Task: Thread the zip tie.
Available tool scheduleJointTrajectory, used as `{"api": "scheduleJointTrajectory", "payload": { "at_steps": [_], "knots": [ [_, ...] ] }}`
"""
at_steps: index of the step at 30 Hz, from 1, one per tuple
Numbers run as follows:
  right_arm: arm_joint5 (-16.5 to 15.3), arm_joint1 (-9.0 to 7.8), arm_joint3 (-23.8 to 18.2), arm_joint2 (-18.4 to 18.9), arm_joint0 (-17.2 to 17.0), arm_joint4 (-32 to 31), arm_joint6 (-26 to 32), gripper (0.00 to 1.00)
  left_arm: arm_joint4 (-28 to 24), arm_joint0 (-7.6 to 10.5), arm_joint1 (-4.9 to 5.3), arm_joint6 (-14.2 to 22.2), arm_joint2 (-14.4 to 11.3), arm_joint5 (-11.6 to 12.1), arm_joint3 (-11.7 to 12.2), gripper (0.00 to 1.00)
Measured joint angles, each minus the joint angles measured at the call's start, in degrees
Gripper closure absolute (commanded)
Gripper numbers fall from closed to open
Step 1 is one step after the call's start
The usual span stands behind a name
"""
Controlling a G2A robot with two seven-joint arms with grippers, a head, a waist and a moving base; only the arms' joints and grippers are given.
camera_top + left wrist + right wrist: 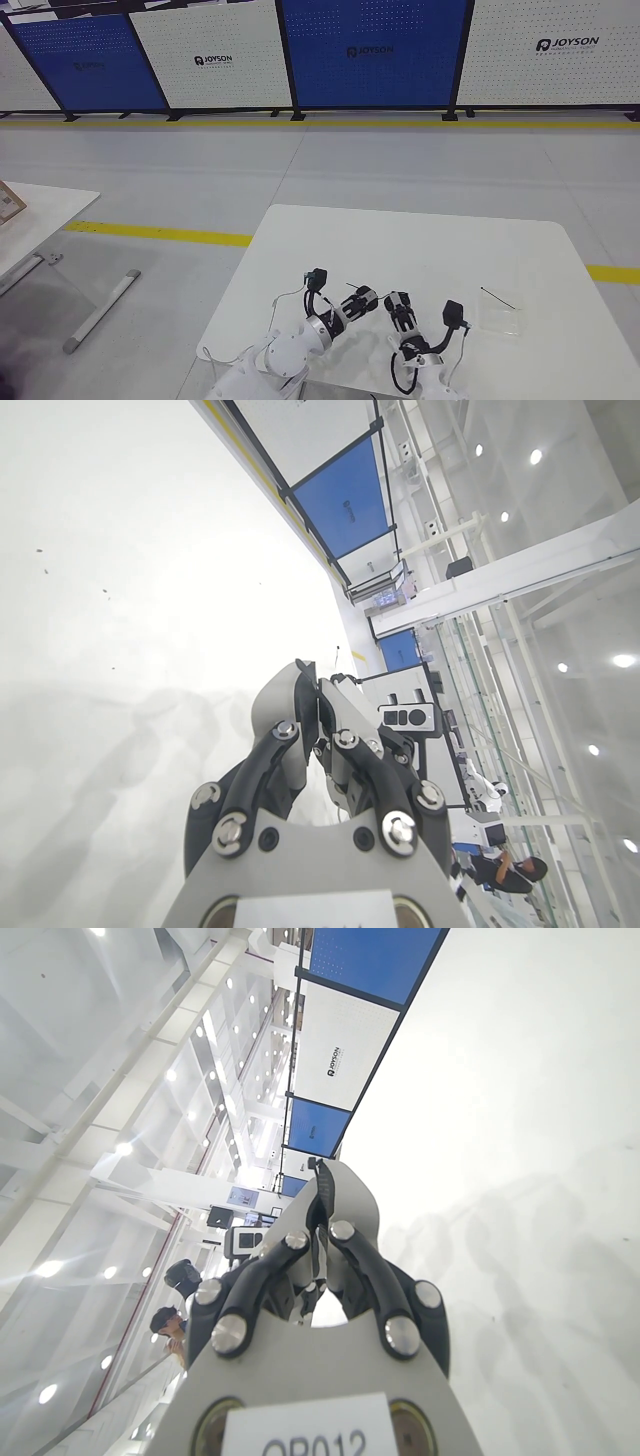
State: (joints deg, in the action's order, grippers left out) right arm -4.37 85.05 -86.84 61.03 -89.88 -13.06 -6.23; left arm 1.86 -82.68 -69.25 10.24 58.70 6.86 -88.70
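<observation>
Right wrist view gives me the right end effector (327, 1178) clenched on the black ribbed plastic zip tie (324, 1189). The tie's head pokes past the fingertips and its long axis runs across the fingers. In the top view the left end effector (362, 297), also clenched, sits just left of it over the white bench (420, 240), near enough, I judge, to meet it.

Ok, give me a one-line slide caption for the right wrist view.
Right gripper, jaws shut on a black zip tie, poised over the white table.
</observation>
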Motion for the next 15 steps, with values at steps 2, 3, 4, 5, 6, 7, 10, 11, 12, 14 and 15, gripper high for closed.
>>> {"api": "scheduleJointTrajectory", "payload": {
  "at_steps": [2,3,4,5,6,7,10,11,12,14,15],
  "knots": [
    [0.1,0.0,0.06,0.11,-0.03,0.15,-0.18,1.0,-0.08,0.05,-0.01,-0.07,0.01,-0.25,-0.09,0.51],
    [0.18,0.0,0.12,0.16,-0.03,0.22,-0.26,1.0,0.0,0.07,-0.01,-0.1,0.01,-0.28,-0.11,0.51],
    [0.29,0.01,0.2,0.22,-0.02,0.33,-0.35,1.0,0.1,0.07,-0.01,-0.13,-0.01,-0.29,-0.13,0.52],
    [0.36,0.02,0.27,0.26,-0.01,0.41,-0.43,1.0,0.13,0.07,-0.01,-0.16,-0.01,-0.29,-0.14,0.54],
    [0.44,0.02,0.35,0.3,0.01,0.5,-0.5,1.0,0.15,0.06,-0.01,-0.21,-0.01,-0.29,-0.15,0.56],
    [0.55,0.03,0.45,0.35,0.04,0.59,-0.56,1.0,0.15,0.05,-0.02,-0.31,-0.01,-0.28,-0.16,0.58],
    [0.68,0.05,0.65,0.42,0.13,0.74,-0.65,1.0,0.12,0.03,-0.03,-0.57,0.01,-0.22,-0.17,0.62],
    [0.72,0.05,0.67,0.44,0.14,0.76,-0.69,1.0,0.12,0.05,-0.03,-0.63,0.06,-0.2,-0.17,0.65],
    [0.76,0.06,0.67,0.45,0.14,0.77,-0.75,1.0,0.13,0.08,-0.03,-0.72,0.14,-0.18,-0.18,0.65],
    [0.85,0.06,0.63,0.49,0.11,0.77,-0.91,1.0,0.2,0.14,0.02,-0.92,0.47,-0.12,-0.31,0.69],
    [0.86,0.06,0.59,0.5,0.08,0.77,-0.96,1.0,0.24,0.14,0.04,-0.99,0.64,-0.11,-0.41,0.73]
  ]
}}
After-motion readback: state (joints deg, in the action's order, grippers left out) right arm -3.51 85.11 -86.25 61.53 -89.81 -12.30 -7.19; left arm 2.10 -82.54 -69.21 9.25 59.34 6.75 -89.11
